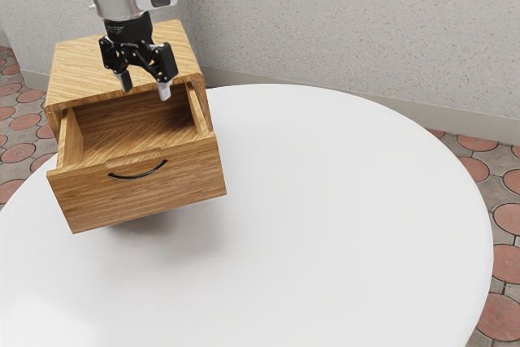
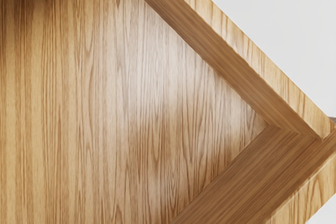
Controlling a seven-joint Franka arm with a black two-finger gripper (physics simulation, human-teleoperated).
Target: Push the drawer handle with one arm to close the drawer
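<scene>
Table [image 1: 325,225]: white, nearest the camera, lower part of ext. view. Drawer [image 1: 146,201]: open, left of ctr., w/ dark curved handle [image 1: 138,174] on its front. Gripper [image 1: 145,85]: upper left, fingers spread, over drawer, apart from handle. Cabinet [image 1: 75,67]: upper left. Wrist view: drawer floor & corner, the latter at right.

I see honey-brown wood with darker grain on the cabinet [image 1: 77,62], streaked on top, and the same tones along the drawer front [image 1: 146,201]. The handle [image 1: 139,175] on it is black. In my wrist view, arched brown lines pattern the tan drawer floor [image 2: 136,98]. My gripper [image 1: 145,87] is black with pale tips. The table [image 1: 341,225] is plain white, the far wall [image 1: 341,22] speckled grey, and the floor [image 1: 502,262] at the exterior view's right has brick-red rounds on grey-brown.
</scene>
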